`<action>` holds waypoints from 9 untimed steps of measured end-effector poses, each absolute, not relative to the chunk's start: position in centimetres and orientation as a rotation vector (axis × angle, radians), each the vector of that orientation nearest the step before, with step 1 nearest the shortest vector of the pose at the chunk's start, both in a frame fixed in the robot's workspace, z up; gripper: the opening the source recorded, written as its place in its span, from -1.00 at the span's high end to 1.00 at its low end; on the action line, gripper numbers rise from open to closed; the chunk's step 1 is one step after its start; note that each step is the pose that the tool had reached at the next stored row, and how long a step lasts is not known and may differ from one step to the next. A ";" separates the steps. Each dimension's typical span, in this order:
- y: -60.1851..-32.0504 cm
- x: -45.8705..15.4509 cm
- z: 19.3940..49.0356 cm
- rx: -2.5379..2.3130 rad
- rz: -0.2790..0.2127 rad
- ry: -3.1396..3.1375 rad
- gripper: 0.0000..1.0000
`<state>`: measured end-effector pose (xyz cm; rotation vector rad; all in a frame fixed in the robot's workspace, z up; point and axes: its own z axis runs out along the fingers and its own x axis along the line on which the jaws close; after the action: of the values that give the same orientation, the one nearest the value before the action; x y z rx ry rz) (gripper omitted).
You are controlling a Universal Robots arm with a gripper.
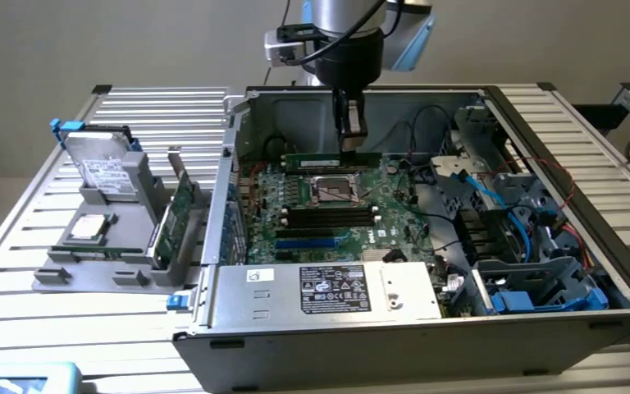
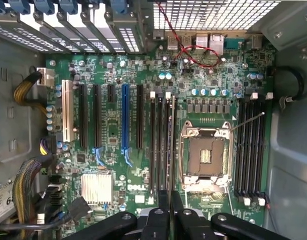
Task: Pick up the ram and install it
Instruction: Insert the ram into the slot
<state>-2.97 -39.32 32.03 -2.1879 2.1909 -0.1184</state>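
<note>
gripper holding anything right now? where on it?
Yes: the gripper is shut on the ram, pinching its flat faces at the upper long edge, roughly mid-length.

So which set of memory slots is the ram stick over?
The set between the processor socket and the blue slot; the ram stick hangs along its socket-side edge. The other set lies across the socket.

Bright, even light comes from above. The slatted surface point(image 1: 20, 246) shines pale with glare; the inner wall of the case point(image 1: 293, 115) lies in soft shadow. In the wrist view the motherboard point(image 2: 113, 125) is evenly lit, while the claw point(image 2: 171, 197) and the edge of the ram point(image 2: 172, 145) it grips look dark.
</note>
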 end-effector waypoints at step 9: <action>-39.3 -3.0 30.8 -2.203 -0.133 2.195 0.73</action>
<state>-2.96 -39.31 30.83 -2.2028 2.1952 -0.1326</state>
